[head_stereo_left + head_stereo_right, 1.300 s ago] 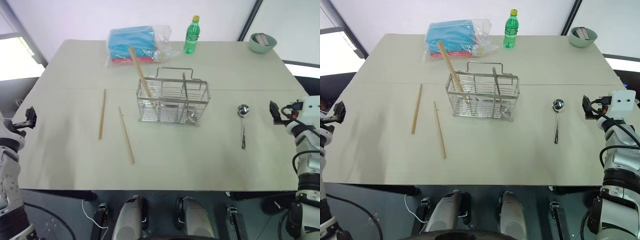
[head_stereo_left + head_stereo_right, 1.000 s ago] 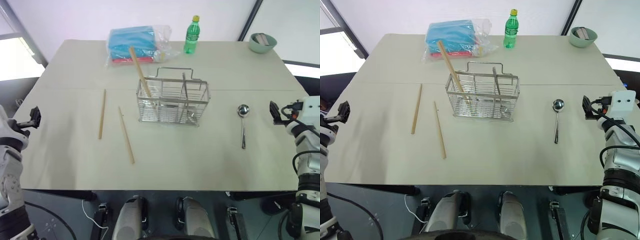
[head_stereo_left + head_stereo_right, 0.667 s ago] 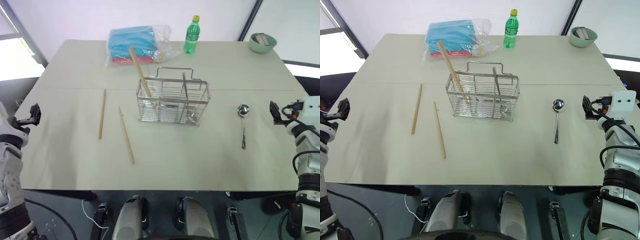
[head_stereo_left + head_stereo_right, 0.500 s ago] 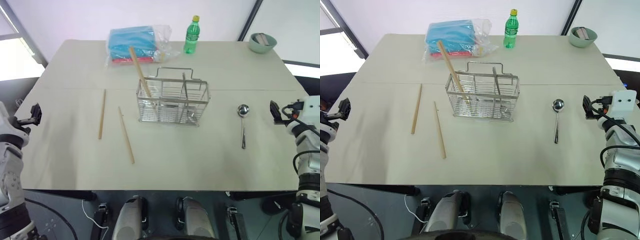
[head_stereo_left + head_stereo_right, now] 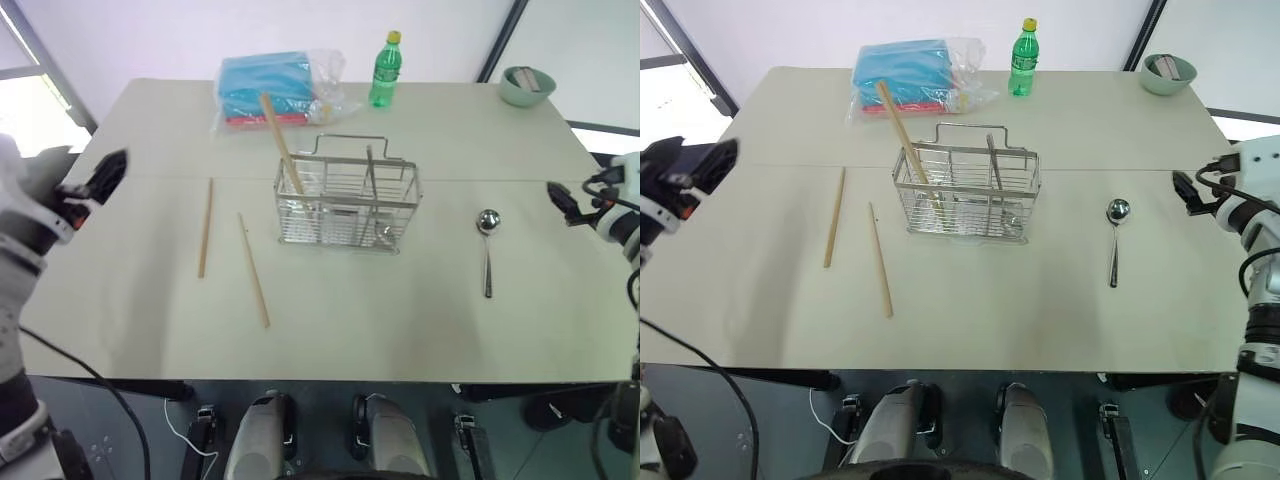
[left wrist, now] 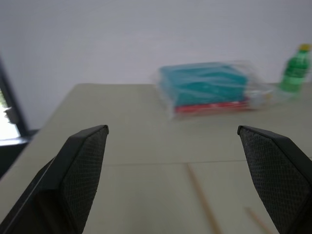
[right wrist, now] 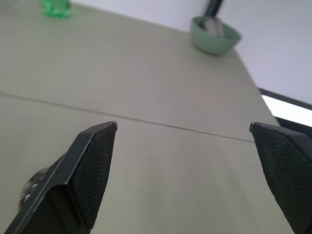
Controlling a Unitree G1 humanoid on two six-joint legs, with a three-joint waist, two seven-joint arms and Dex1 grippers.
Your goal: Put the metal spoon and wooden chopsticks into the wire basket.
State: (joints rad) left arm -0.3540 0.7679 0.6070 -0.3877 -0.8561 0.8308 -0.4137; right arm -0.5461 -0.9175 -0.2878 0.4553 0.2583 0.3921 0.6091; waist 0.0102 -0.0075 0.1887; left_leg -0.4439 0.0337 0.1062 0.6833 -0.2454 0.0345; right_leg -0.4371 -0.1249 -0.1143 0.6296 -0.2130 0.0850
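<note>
The wire basket [image 5: 346, 226] stands mid-table with one wooden chopstick [image 5: 281, 146] leaning upright in its left compartment. Two more chopsticks lie flat left of it: one [image 5: 204, 228] farther left, one [image 5: 253, 270] nearer the front. The metal spoon [image 5: 486, 246] lies right of the basket, bowl away from me. My left gripper [image 5: 106, 174] hovers open over the table's left edge, well left of the chopsticks; its fingers [image 6: 80, 165] stand wide apart. My right gripper [image 5: 558, 199] is open and empty at the right edge, right of the spoon, with its fingers [image 7: 92, 165] spread.
A bagged blue and red package [image 5: 268, 88] and a green bottle [image 5: 381, 70] sit at the back of the table [image 5: 400, 320]. A pale green bowl [image 5: 526, 84] is in the far right corner. The front half holds nothing beyond the loose chopsticks and spoon.
My left arm has risen and swung in from beside the table to above its left edge. The right gripper has lifted a little. Basket, chopsticks and spoon have not moved.
</note>
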